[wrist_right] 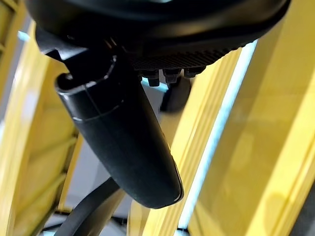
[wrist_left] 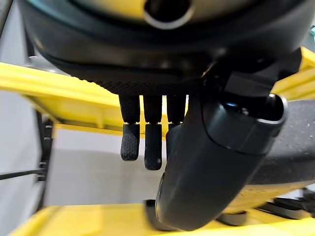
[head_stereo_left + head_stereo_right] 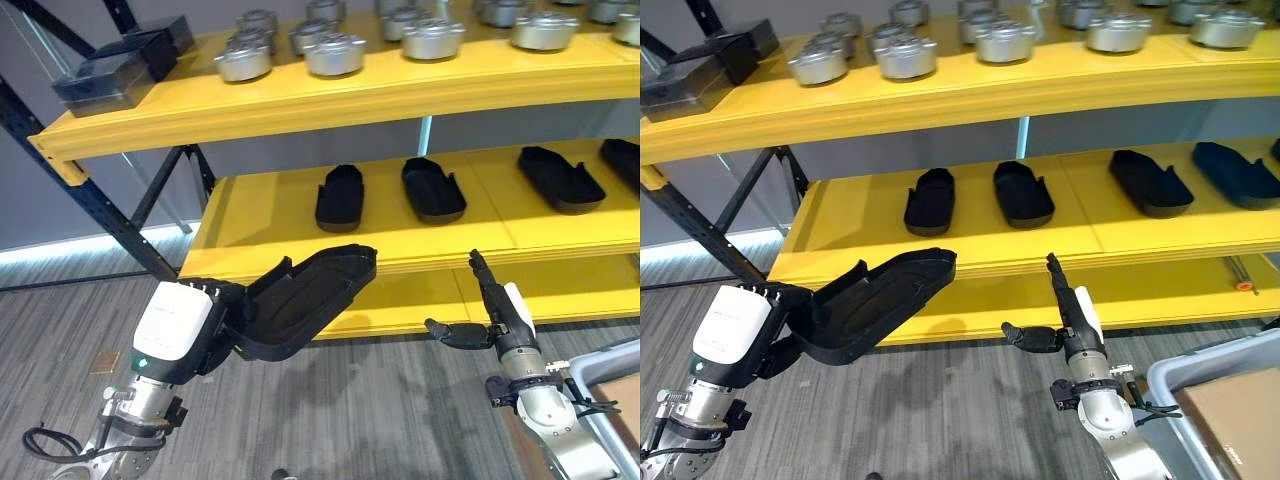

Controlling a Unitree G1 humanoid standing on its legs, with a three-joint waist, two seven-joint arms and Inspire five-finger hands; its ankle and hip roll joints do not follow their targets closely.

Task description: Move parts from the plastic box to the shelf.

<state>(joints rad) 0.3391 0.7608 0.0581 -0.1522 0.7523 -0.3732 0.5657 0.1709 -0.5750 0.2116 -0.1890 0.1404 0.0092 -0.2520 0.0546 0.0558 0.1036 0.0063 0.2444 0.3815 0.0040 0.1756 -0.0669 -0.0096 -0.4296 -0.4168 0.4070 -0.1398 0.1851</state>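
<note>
Left hand [image 3: 215, 325] grips black part [image 3: 305, 297]; right hand [image 3: 500, 315] open.

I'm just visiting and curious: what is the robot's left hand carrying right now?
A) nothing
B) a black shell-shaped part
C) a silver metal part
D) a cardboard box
B: the left hand is curled round a black shell-shaped part, held in front of the yellow shelf.

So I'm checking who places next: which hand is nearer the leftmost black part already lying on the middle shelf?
Left. The left hand holds a black part just in front of it; the open right hand sits farther right.
</note>
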